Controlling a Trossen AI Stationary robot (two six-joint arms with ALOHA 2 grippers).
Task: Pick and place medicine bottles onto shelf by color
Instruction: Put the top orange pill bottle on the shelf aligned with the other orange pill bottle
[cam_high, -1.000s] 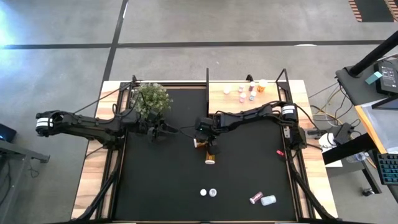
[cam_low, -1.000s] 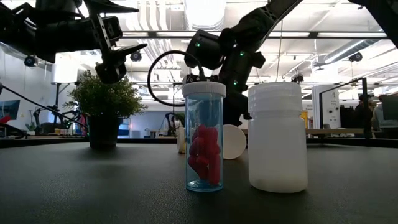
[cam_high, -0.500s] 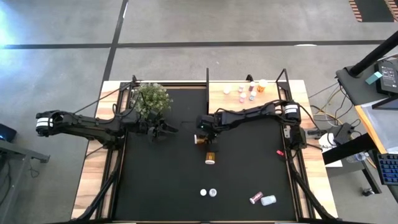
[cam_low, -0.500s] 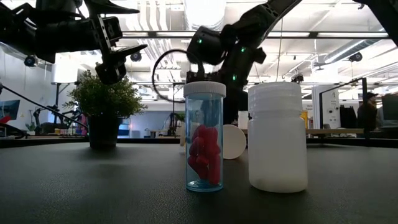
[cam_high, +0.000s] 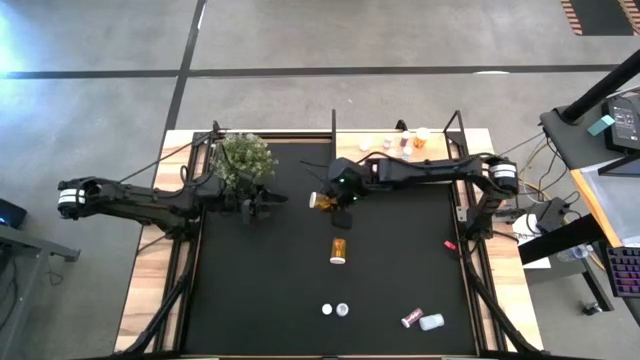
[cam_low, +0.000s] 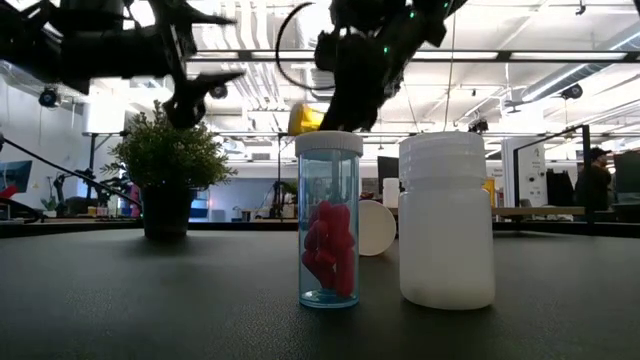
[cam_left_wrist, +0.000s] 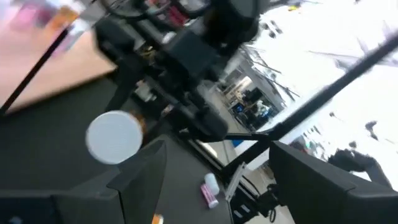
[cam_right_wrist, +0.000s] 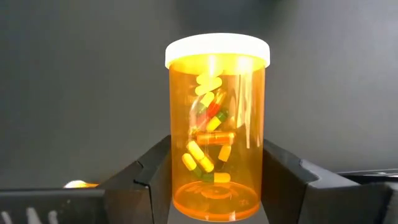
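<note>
My right gripper (cam_high: 330, 199) hangs over the middle of the black mat, shut on an orange bottle (cam_right_wrist: 215, 124) with a white cap and mixed capsules inside. In the low view that bottle (cam_low: 304, 120) hangs high above the table. My left gripper (cam_high: 270, 203) waits open beside the potted plant (cam_high: 243, 158), nothing between its fingers. Another orange bottle (cam_high: 339, 250) lies on its side on the mat. Two small bottles (cam_high: 335, 310) stand near the front edge. The shelf (cam_high: 395, 160) along the table's far edge carries several bottles (cam_high: 392, 146). My right gripper pinches the orange bottle's base end (cam_right_wrist: 211, 186) between its two fingers (cam_right_wrist: 149, 180), one on each side of the round wall. The bottle lies along the fingers, its white cap (cam_right_wrist: 217, 50) pointing away from the gripper. It is lifted clear of the table.
A clear bottle with red pills (cam_low: 329, 220) and a white bottle (cam_low: 446, 220) stand close to the low camera. A pink bottle (cam_high: 411, 318) and a white one (cam_high: 432, 322) lie at the front right. A small red speck (cam_high: 450, 245) lies at the right.
My right gripper has risen from the mat and drawn toward the table's far edge with the orange bottle, which is now lifted clear instead of lying on the mat. The left gripper stayed by the plant.
</note>
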